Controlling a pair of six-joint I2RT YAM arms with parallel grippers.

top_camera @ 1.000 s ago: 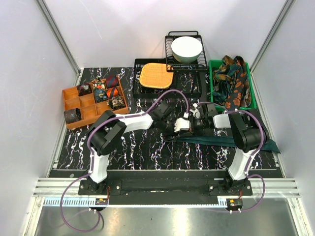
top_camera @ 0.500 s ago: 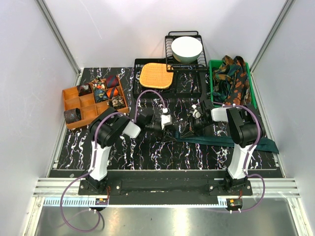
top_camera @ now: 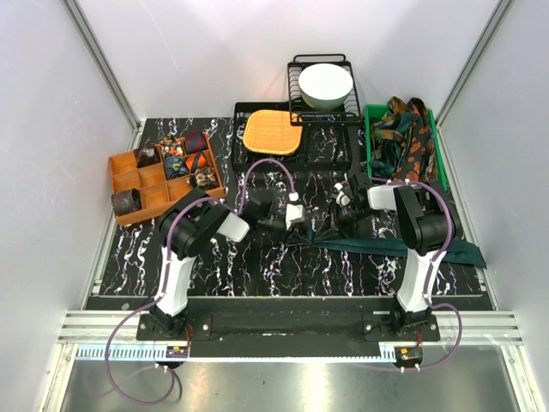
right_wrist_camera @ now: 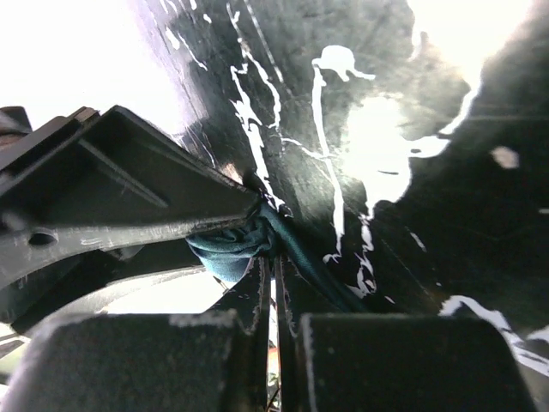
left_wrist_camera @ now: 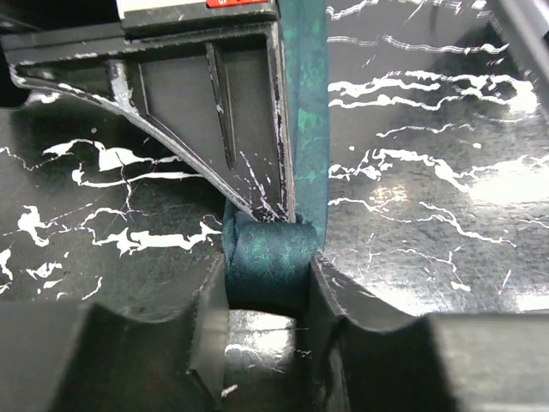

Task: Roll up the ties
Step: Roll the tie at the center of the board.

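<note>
Midway through rolling, the left pincer [left_wrist_camera: 268,300] is clamping the teal tie [left_wrist_camera: 305,129] at its coil, the right pincer [right_wrist_camera: 273,296] pressing shut beside it; another turn seems due.

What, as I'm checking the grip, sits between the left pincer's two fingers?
The rolled coil of the dark teal tie, touching both of the left pincer's fingers; the left wrist view shows it.

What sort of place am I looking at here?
Most likely a robotics lab test cell: white panels on aluminium framing enclose a black marbled table, a left arm and right arm are bolted at its near edge, and props are staged, an orange divider box of rolled ties.
</note>
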